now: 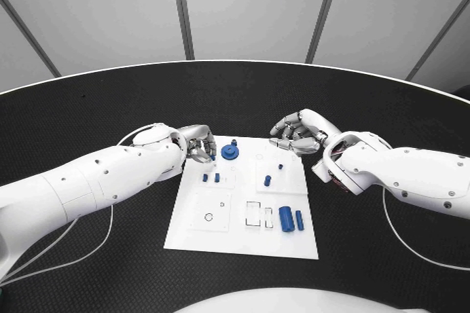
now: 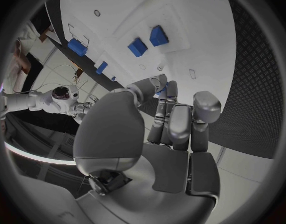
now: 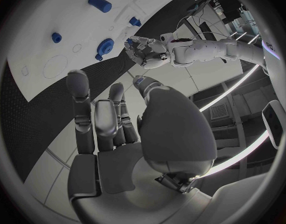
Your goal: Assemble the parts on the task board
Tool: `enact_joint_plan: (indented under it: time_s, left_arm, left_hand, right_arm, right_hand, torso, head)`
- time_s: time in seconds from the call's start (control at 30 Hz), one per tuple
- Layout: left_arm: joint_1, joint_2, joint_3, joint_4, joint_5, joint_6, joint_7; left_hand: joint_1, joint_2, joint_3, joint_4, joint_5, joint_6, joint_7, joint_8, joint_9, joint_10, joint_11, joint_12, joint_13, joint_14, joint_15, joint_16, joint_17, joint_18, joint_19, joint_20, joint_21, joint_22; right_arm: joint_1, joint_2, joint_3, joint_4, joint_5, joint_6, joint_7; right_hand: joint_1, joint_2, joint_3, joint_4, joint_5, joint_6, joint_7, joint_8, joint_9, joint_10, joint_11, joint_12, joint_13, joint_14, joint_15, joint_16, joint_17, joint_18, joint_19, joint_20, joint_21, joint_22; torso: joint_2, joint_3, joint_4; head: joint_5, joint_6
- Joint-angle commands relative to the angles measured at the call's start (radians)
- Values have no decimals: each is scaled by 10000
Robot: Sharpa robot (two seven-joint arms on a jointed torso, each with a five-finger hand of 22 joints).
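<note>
At the task board's (image 1: 245, 238) far edge, both hands hover: left hand (image 1: 199, 144) curled, holding a small blue peg at its fingertips; right hand (image 1: 297, 133) loosely curled, empty, poised above the parts (image 1: 286, 218).

Bench (image 1: 98, 123): black, matt, finely textured; close weave-like grain seen in left wrist view. Task board (image 1: 225, 238): white, smooth, flat plate with faint sheen, thin dark outlines on surface. Parts: blue, plastic-looking, smooth, slightly glossy — round knob-like part (image 1: 229, 152), upright cylinder (image 1: 286, 218), smaller peg (image 1: 299, 220) just beside it. Left hand (image 1: 199, 142) and right hand (image 1: 299, 133): silver-grey, metallic-looking finish, satin, with darker grey smooth pads on fingers (image 2: 180, 127). Arm shells: white, glossy hard plastic look, small dark screw recesses. Thin white cables along arms: smooth, plastic-sheathed. Wall panels behind bench: pale grey, matt, dark seams.
</note>
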Motion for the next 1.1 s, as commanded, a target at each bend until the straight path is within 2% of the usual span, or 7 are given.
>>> enact_joint_plan:
  time_s: [0.03,0.27,0.5,1.1]
  left_arm:
    - [-5,13,-1,-17,0,10,10]
    - [-28,119,-2,-121,0,26,32]
    - [-66,199,-3,-219,-1,79,42]
    - [-90,230,-4,-277,-1,243,23]
  left_hand:
    - [-91,11,-57,19,-37,69,-1,-58,18,102,-5,-18,16,-16,-60,1,-2,-175,46,6,51,-9]
    - [-91,11,-57,19,-37,69,-1,-58,18,102,-5,-18,16,-16,-60,1,-2,-175,46,6,51,-9]
    - [-94,9,-57,18,-36,68,-3,-64,20,102,-7,-24,17,-17,-61,-1,-11,-174,43,5,48,-16]
    - [-94,12,-49,14,-31,63,-6,-78,23,101,-10,-36,19,-21,-64,-6,-34,-171,36,2,42,-28]
  right_arm:
    - [0,1,0,-1,0,1,3]
    - [0,-5,0,7,0,2,4]
    - [0,-13,0,9,0,4,3]
    - [0,-6,0,-2,0,11,9]
  right_hand:
    - [13,-78,51,-20,34,38,4,38,14,99,0,32,-8,36,-57,-60,16,134,74,-4,-32,-9]
    - [13,-78,51,-20,34,38,4,38,14,99,0,32,-8,36,-57,-60,16,134,74,-4,-32,-9]
    - [13,-78,51,-20,34,38,4,38,14,99,0,32,-8,36,-57,-60,16,134,74,-4,-32,-9]
    - [13,-78,51,-20,34,38,4,38,14,99,0,32,-8,36,-57,-60,16,134,74,-4,-32,-9]
  torso:
    - [0,7,-9]
    - [4,13,-10]
    - [3,4,-12]
    - [6,-2,-9]
  head:
    - [13,2]
    - [22,-2]
    - [23,-27]
    - [45,-54]
